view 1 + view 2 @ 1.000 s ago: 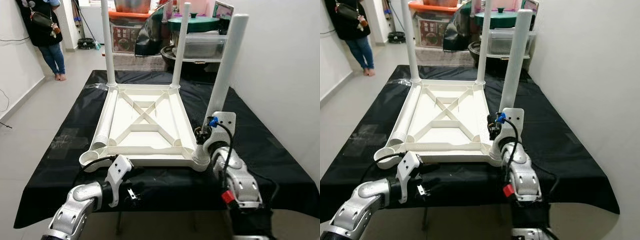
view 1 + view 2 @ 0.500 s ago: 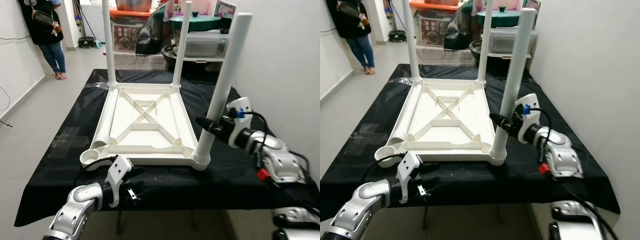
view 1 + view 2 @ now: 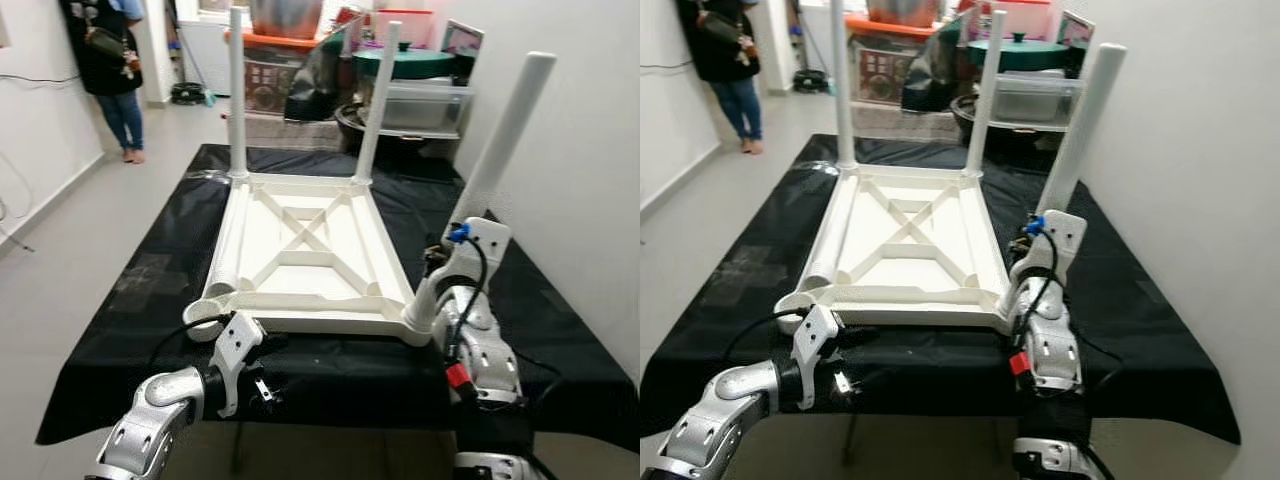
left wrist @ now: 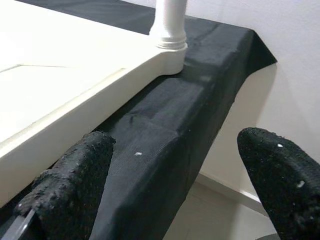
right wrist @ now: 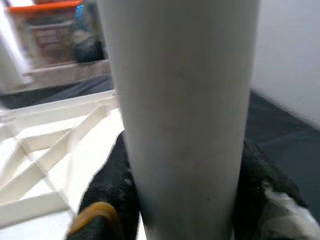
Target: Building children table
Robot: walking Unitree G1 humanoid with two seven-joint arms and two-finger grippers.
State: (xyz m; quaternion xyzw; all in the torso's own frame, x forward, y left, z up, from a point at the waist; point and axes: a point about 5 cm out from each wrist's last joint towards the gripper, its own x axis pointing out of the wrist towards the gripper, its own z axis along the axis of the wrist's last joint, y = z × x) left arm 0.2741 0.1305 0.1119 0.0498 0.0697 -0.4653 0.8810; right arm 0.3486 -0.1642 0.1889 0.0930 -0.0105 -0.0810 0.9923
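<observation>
A: Subject first. White plastic children's table (image 3: 305, 250), upside down on a tabletop draped in black cloth (image 3: 130, 300). Underside shows crossed ribs. Three round white legs stand in corner sockets: two at the far end (image 3: 237, 95) (image 3: 377, 100), one at the near right corner (image 3: 490, 175), which tilts away to the right.

B: And the near left corner?

A: Open round socket (image 3: 205, 322), no leg in it.

B: Grippers?

A: Right gripper (image 5: 182, 200) at the near right leg, low down near its socket. In the right wrist view the black fingers (image 5: 112, 197) sit either side of the tube, apparently pinching it; the picture is blurred, so contact is hard to confirm. Left gripper (image 4: 165, 195) hangs at the tabletop's near edge, just beside the table's front rim, fingers spread wide with nothing between them.

B: Surroundings?

A: Beyond the tabletop, a green-lidded pot (image 3: 410, 62) on clear plastic boxes. A person in jeans (image 3: 118, 85) stands by the far left wall.
</observation>
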